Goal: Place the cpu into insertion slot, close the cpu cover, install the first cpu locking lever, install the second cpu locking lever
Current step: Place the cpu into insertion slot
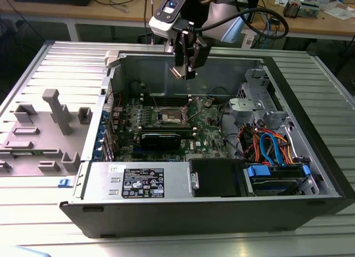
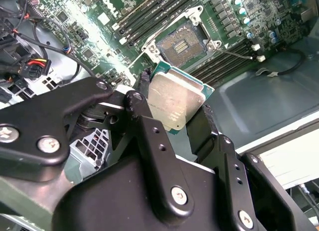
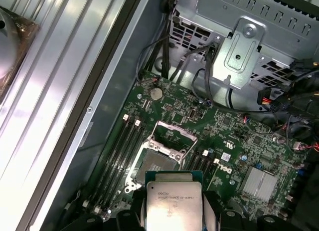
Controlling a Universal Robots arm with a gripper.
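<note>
Chip (image 2: pixel 174 104) sits clamped by two opposite edges between the black fingers (image 2: pixel 144 99) of the gripper (image 2: pixel 175 102), its silvery top facing the second wrist view and a green-edged rim showing around it. In the exterior view the gripper (image 1: pixel 186 74) hangs in the air over the open computer case (image 1: pixel 222 212), well apart from the green board (image 1: pixel 211 132), and the chip (image 1: pixel 178 72) shows as a small pale piece at its tip. Taking that view as a clock face centred on the socket (image 1: pixel 169 119), the gripper is at about twelve o'clock, a black card (image 1: pixel 161 139) lies just beside the socket at six, a bundle of orange and blue cables (image 1: pixel 269 146) is at three, and a grey plastic stand (image 1: pixel 50 129) rests on the ribbed metal table (image 1: pixel 33 63) out at nine. The socket (image 3: pixel 158 163) is bare, its dark contact field open to the first wrist view, with the chip (image 3: pixel 173 201) hovering near it and not touching. The cover (image 3: pixel 175 129) is swung up off the socket, a thin silver frame tilted at its far side. Long dark memory slots (image 3: pixel 119 151) run alongside the socket, which the second wrist view shows uncovered as well (image 2: pixel 188 44).
</note>
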